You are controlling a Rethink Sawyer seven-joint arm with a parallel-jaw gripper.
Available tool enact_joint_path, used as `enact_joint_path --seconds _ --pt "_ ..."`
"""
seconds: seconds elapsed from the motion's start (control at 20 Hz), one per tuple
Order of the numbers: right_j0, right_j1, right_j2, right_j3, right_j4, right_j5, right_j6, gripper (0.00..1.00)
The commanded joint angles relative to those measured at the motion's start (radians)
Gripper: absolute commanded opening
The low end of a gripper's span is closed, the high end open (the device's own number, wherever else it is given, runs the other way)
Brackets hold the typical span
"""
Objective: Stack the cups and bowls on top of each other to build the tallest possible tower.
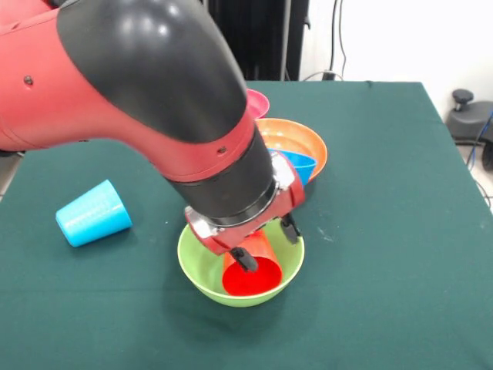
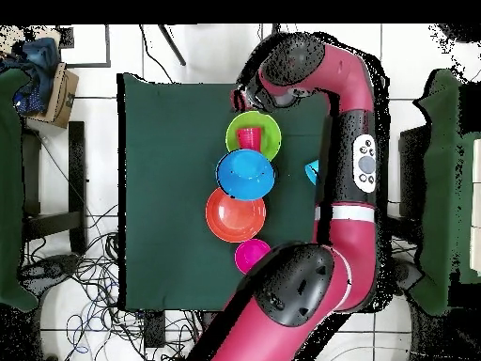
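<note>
A green cloth is covering the worktop we are looking across. Our end effector is reaching into the lime green bowl near the front view's near edge, its fingers open near the tilted red cup inside that bowl. Just beyond, a blue bowl is sitting in front of the orange bowl, with a pink bowl behind it. A light blue cup is lying on its side toward the left edge.
</note>
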Motion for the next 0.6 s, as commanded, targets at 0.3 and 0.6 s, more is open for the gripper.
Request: enact_joint_path --seconds 0.3,0.6 --pt "-0.01 0.064 -0.089 0.077 -0.057 -0.007 -0.184 1.0" --pt "0.011 0.09 -0.086 0.041 -0.065 -0.026 -0.184 1.0"
